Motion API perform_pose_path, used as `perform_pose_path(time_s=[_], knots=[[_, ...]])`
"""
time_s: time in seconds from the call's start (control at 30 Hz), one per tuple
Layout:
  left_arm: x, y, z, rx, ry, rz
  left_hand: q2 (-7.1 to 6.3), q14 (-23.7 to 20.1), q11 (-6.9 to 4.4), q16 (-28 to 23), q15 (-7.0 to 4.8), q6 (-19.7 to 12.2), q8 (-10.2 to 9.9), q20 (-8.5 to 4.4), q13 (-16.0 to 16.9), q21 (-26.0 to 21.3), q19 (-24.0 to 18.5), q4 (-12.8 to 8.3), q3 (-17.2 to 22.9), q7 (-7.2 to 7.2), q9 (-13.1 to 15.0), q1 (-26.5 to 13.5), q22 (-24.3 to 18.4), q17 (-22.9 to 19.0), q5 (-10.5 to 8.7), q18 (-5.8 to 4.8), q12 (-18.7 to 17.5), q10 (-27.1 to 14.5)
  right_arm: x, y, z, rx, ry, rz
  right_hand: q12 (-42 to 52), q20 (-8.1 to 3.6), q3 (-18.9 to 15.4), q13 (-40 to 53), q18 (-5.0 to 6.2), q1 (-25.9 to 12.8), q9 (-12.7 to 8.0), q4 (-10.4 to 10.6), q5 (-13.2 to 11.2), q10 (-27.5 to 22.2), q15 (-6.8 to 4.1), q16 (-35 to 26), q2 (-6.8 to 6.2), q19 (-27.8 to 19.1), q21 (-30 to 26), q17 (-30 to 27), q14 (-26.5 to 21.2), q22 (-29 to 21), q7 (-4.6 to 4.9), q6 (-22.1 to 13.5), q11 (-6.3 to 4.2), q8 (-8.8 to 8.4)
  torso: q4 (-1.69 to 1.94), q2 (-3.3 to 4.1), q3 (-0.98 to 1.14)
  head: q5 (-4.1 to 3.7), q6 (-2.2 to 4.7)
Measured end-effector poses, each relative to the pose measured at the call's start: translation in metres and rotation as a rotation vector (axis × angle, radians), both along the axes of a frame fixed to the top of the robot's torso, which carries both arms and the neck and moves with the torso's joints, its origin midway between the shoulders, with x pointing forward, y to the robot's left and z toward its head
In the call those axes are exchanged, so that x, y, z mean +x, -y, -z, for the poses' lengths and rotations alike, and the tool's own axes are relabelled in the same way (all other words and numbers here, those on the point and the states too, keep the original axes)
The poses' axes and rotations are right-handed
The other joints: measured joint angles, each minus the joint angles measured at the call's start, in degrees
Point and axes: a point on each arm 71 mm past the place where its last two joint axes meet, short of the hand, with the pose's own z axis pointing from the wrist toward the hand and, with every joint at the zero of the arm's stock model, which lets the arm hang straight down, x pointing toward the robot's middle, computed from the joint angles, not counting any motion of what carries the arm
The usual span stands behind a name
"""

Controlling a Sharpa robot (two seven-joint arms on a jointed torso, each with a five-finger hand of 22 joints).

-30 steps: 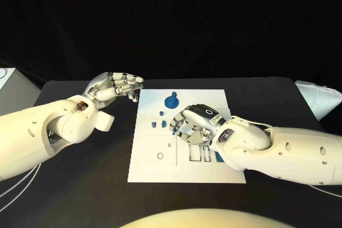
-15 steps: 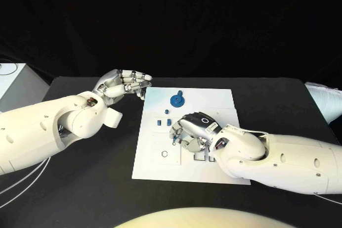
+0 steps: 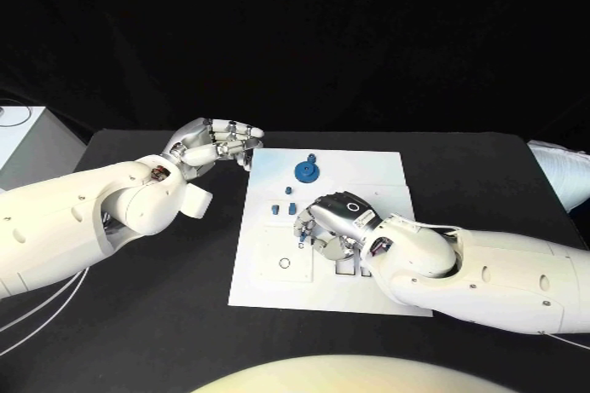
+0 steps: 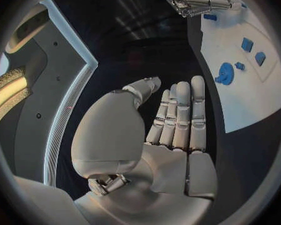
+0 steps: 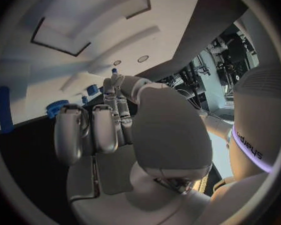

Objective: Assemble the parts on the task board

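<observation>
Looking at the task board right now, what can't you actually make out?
- Head view: the right robot hand covers the task board slots beneath it.
- Right wrist view: a small blue part at the fingertips; whether it is gripped is unclear.
- Left wrist view: the blue gear teeth are too small.

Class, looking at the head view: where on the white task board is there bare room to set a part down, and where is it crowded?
Bare: the task board's near strip below the slots, and its far right corner beside the blue gear. Crowded: the middle, where the right hand hovers over small blue parts. The left hand sits off the board's far left corner.
</observation>
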Motion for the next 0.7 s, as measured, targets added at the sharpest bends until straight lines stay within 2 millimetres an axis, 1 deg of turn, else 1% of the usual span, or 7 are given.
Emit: perform_pose_path(time_s=[0.07, 0.27, 0.3, 0.4, 0.7], knots=[[0.0000, 0.0000, 0.0001, 0.001, -0.001, 0.000, 0.00, 0.00, 0.00, 0.00, 0.00, 0.00, 0.00, 0.00, 0.00, 0.00, 0.00, 0.00, 0.00, 0.00, 0.00, 0.00, 0.00, 0.00, 0.00, 0.00, 0.00, 0.00, 0.0000, -0.0001, 0.0003, -0.004, 0.002, 0.001, 0.00, 0.00, 0.00, 0.00, 0.00, 0.00, 0.01, 0.00, 0.00, 0.00, 0.00, 0.00, 0.00, 0.00, 0.23, 0.00, 0.00, 0.00, 0.00, 0.00, 0.00, -0.05, 0.01, 0.00, 0.00, -0.01, -0.23], [0.0003, -0.0003, 0.0004, 0.003, -0.004, -0.001, 0.00, 0.00, 0.00, 0.00, 0.00, 0.00, 0.00, 0.00, 0.00, 0.00, 0.00, 0.00, 0.00, 0.00, 0.00, 0.00, 0.00, 0.00, 0.00, 0.00, 0.00, 0.00, -0.0006, -0.0012, 0.0006, -0.013, 0.006, -0.001, 0.00, 0.00, 0.00, 0.00, 0.00, 0.00, 0.06, 0.00, 0.13, 0.01, 0.01, 0.00, 0.00, 0.00, 0.36, 0.00, 0.01, -0.01, -0.02, -0.02, -0.01, 0.26, 0.01, 0.01, 0.00, -0.02, -0.57], [0.0003, -0.0003, 0.0005, 0.003, -0.004, -0.001, 0.00, 0.00, 0.00, 0.00, 0.00, 0.00, 0.00, 0.00, 0.00, 0.00, 0.00, 0.00, 0.00, 0.00, 0.00, 0.00, 0.00, 0.00, 0.00, 0.00, 0.00, 0.00, -0.0009, -0.0015, 0.0006, -0.013, 0.006, -0.002, 0.00, 0.00, 0.00, 0.00, 0.00, 0.00, 0.07, 0.00, 0.23, 0.01, 0.01, 0.00, 0.00, 0.00, 0.36, 0.00, 0.01, -0.01, -0.02, -0.02, -0.01, 0.26, 0.01, 0.01, 0.00, -0.02, -0.75], [0.0006, -0.0006, 0.0007, 0.004, -0.006, -0.002, 0.00, 0.00, 0.00, 0.00, 0.00, 0.00, 0.00, 0.00, 0.00, 0.00, 0.00, 0.00, 0.00, 0.00, 0.00, 0.00, 0.00, 0.00, 0.00, 0.00, 0.00, 0.00, -0.0019, -0.0026, 0.0003, -0.013, 0.007, -0.006, 0.00, 0.00, 0.00, 0.00, 0.00, 0.00, 0.10, 0.00, 0.24, 0.02, 0.01, 0.00, -0.01, 0.00, 0.35, -0.01, 0.02, -0.01, -0.03, -0.03, -0.02, 0.26, 0.00, 0.01, 0.01, 0.07, -0.96], [0.0010, -0.0012, 0.0011, 0.007, -0.008, -0.004, 0.00, 0.00, 0.00, 0.00, 0.00, 0.00, 0.00, 0.00, 0.00, 0.00, 0.00, 0.00, 0.00, 0.00, 0.00, 0.00, 0.01, 0.01, 0.00, 0.00, 0.00, 0.00, -0.0033, -0.0037, 0.0008, -0.016, 0.006, -0.011, 0.01, 0.00, -0.01, 0.00, 0.00, 0.01, 0.10, 0.00, 0.24, 0.08, 0.03, 0.00, -0.02, 0.00, 0.35, -0.01, 0.03, -0.02, -0.04, -0.04, -0.08, 0.24, 0.00, 0.00, 0.01, 0.25, -1.35]])
